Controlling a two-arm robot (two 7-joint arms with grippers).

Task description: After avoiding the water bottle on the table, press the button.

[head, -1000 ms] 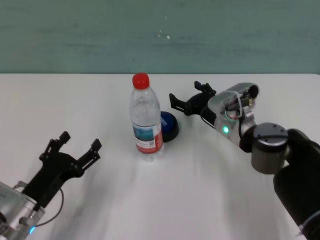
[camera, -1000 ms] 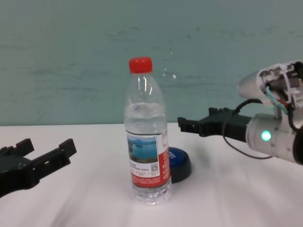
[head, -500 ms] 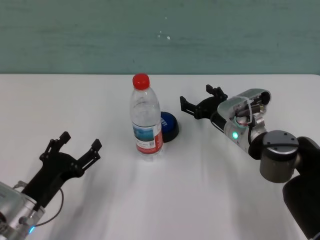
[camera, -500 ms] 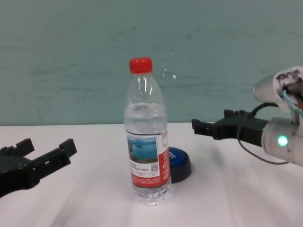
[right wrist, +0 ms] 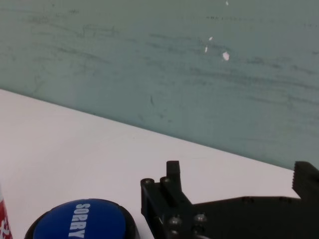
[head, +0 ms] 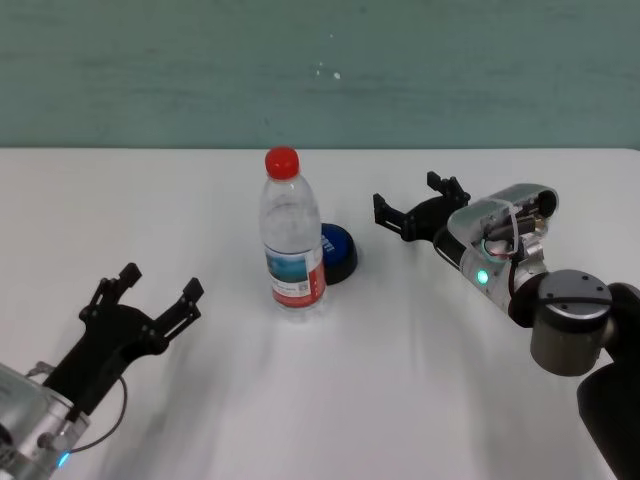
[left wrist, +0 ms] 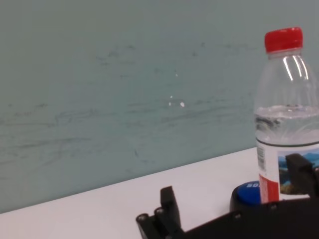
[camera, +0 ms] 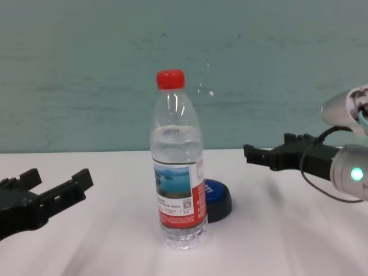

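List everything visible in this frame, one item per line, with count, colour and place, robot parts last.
water bottle: one, clear with red cap and red, white and blue label, upright near the table's middle.
button: one, blue dome on black base, just behind the bottle toward the robot's right.
table: one, white, fills the foreground.
wall: one, teal, behind the table.
left tool: one, black, open, low at the near left, apart from the bottle.
right tool: one, black, open, right of the button, not touching it.
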